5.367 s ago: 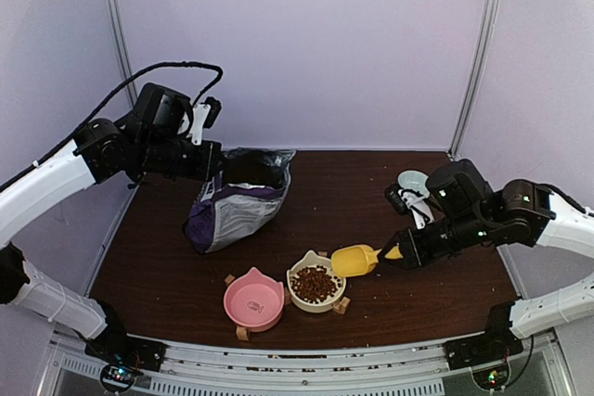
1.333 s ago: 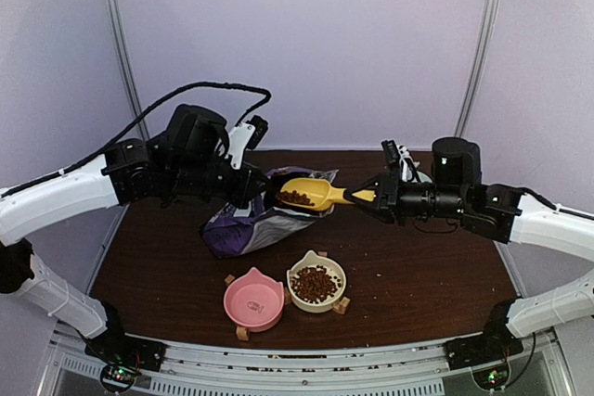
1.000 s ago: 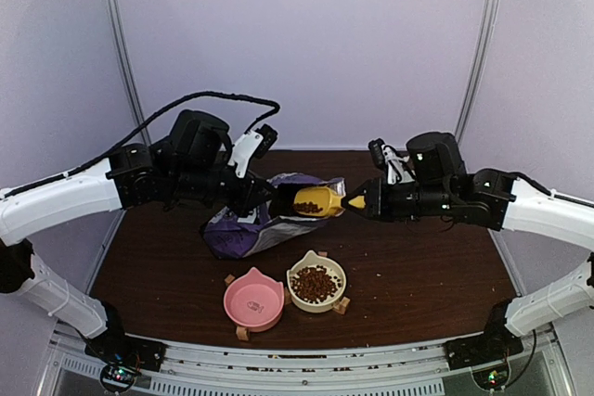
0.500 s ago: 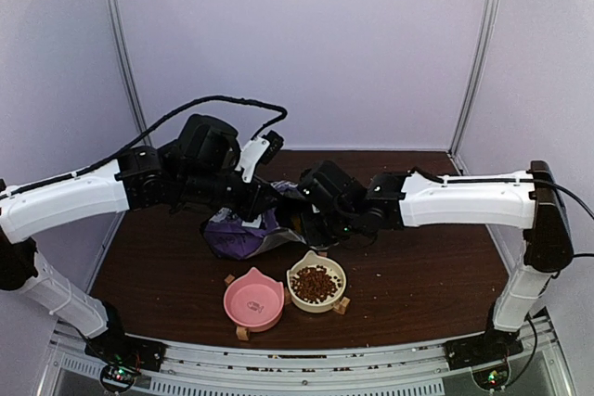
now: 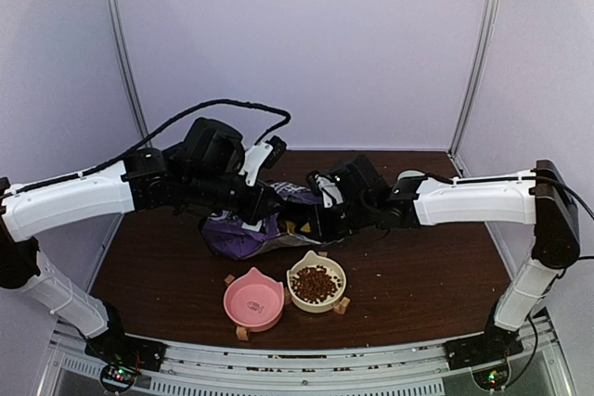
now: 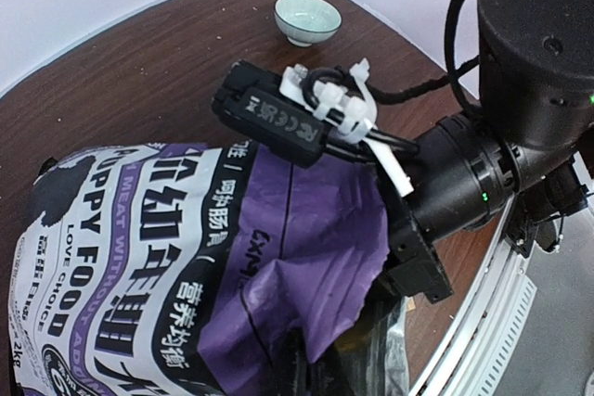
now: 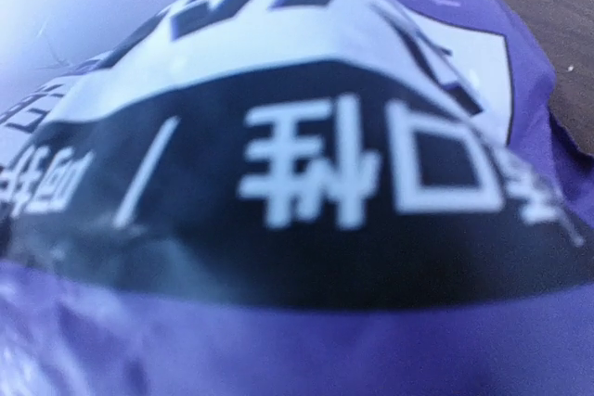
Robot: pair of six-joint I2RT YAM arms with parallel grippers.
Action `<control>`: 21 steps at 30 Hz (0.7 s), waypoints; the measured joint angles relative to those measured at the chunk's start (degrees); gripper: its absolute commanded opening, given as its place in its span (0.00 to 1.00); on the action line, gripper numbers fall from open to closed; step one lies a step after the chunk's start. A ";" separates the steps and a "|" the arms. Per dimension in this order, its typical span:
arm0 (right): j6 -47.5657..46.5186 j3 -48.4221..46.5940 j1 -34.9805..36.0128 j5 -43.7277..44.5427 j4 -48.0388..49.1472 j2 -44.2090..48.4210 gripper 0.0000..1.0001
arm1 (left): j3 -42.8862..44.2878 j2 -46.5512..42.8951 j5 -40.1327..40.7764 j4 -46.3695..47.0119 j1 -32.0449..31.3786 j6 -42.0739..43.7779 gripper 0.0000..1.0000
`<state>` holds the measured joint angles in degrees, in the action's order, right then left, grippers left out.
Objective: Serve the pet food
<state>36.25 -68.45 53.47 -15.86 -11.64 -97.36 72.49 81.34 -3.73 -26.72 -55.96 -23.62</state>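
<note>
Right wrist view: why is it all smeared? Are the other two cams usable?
Right wrist view: lens very near the purple bag, print soft and out of focus. Left wrist view: sharp, bag lettering readable, green cup crisp. Top external view: evenly lit, pink bowl and cream bowl clear.
</note>
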 measured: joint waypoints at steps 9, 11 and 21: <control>6.97 8.22 -2.14 -14.16 8.85 8.31 0.11 | -1.29 -0.72 0.79 0.87 -0.02 -1.53 0.00; 9.07 9.79 -2.71 -15.82 10.67 10.73 0.11 | -1.33 -1.20 1.55 0.85 0.00 -1.70 0.00; 21.16 20.00 -6.12 -18.93 19.30 22.25 0.11 | -1.36 -2.71 4.37 0.57 0.31 -2.67 0.00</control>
<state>57.41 -48.45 47.35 -34.79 7.66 -75.11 71.13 78.63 0.64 -26.15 -55.66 -26.28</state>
